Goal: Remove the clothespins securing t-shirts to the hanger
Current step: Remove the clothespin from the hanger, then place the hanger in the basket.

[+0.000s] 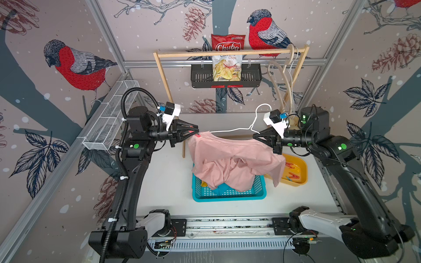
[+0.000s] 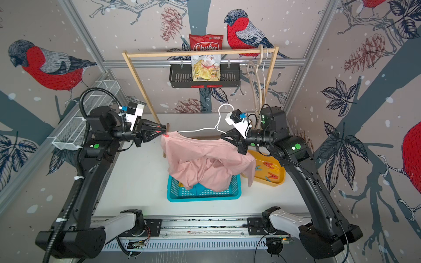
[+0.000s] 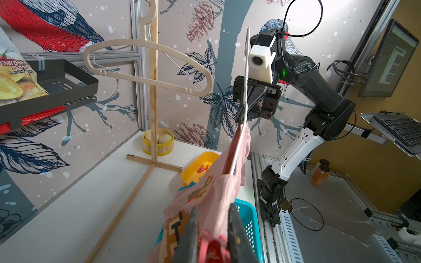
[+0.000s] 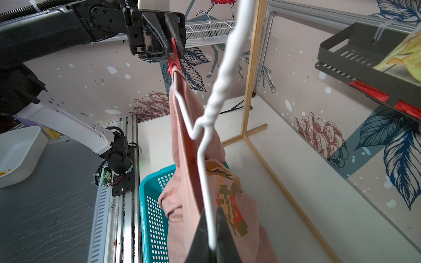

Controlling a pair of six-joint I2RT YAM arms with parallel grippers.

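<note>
Left tool [image 1: 195, 133] was clamped on the red clothespin [image 4: 173, 62], which sat at one end of the white wire hanger [image 1: 230, 130] and pinned down a shoulder of the pink t-shirt [image 1: 227, 154]. Right tool [image 1: 257, 136] was pinched shut on the wire at the other shoulder, so the whole thing hung in mid-air over the teal basket [image 1: 227, 198].

Stuff I was worried about:

- I honestly couldn't tell from the wrist view whether the clip's mouth had opened, because the tool and the fabric hid it. If the squeeze had landed too close to the spring, pulling away would have dragged the shirt and hanger along instead of freeing the clip.
- That wire is thin and slick. A sideways tug from the left could have twisted it in the right tool's grip, or yanked it out completely, and then everything drops.
- With that clip gone, nothing I could see pinned the shirt on that side, so it could slide off. It'd probably land in the basket, but one sleeve hung near the yellow tray [image 1: 299, 164] where the loose clothespins [image 2: 270, 175] were, and a snag there could have tipped it.
- A half-caught clip could also ping out and skitter off the bench [image 1: 164, 177].
</note>
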